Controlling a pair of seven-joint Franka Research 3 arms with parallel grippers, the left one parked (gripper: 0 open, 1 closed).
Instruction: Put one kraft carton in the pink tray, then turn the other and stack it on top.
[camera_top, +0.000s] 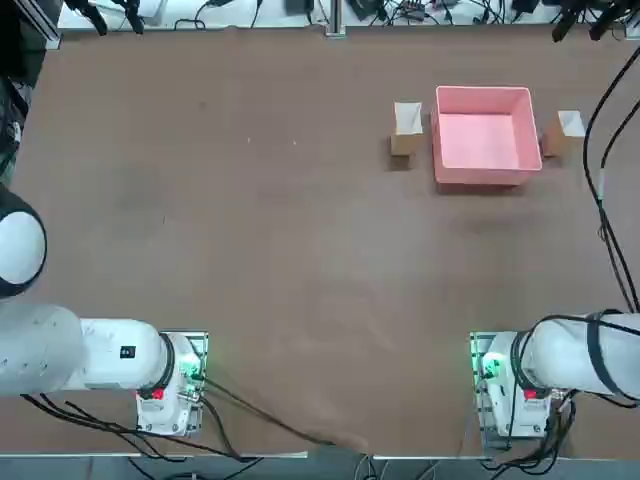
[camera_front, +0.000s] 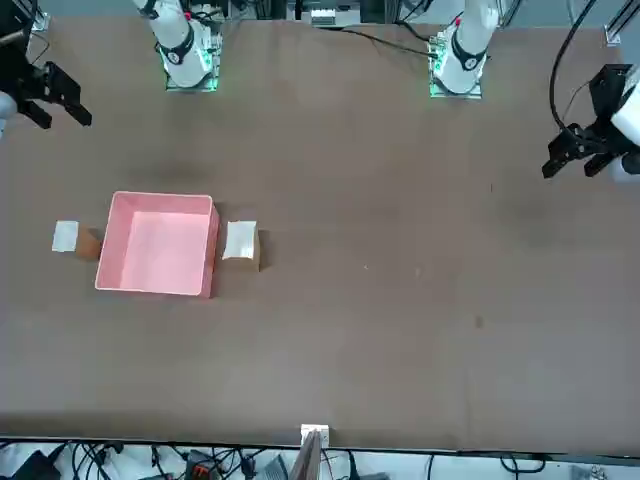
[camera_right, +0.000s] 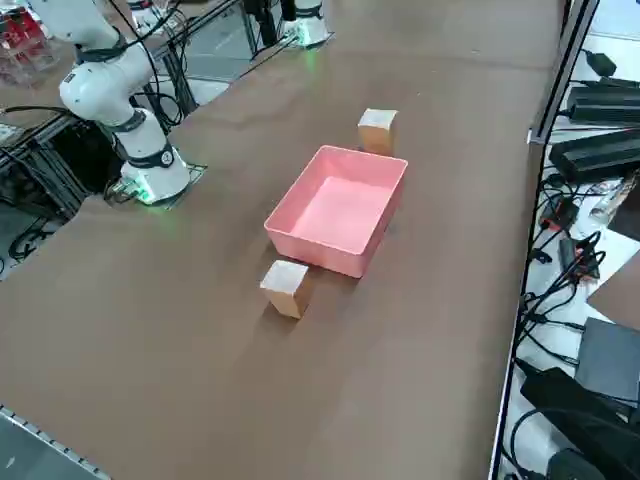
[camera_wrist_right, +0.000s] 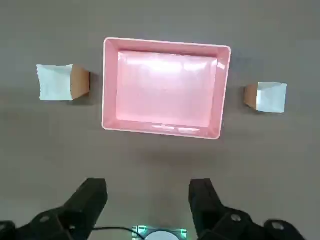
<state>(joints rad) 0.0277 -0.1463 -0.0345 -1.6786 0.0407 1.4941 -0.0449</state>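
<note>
Right gripper (camera_wrist_right: 148, 181) being held aloft above the table (camera_top: 270, 250), fingers being kept wide, nothing being gripped. Pink tray (camera_top: 487, 128) being flanked by two cartons on the tabletop: left carton (camera_top: 407, 130), right carton (camera_top: 567, 131). One carton probably being sought first; jaws best being squared to its brown sides, lowered straight and closed gently, the raised wall being cleared before release near mid-floor, stacking room being left.

The right end effector (camera_wrist_right: 149, 185) is partly cut off by the right wrist view's edge and partly outside the top view, the right arm (camera_top: 600, 350) runs past that view's right edge, and the undersides of the near carton (camera_right: 289, 288) and far carton (camera_right: 377, 132) are hidden against the desk (camera_right: 430, 300).
</note>
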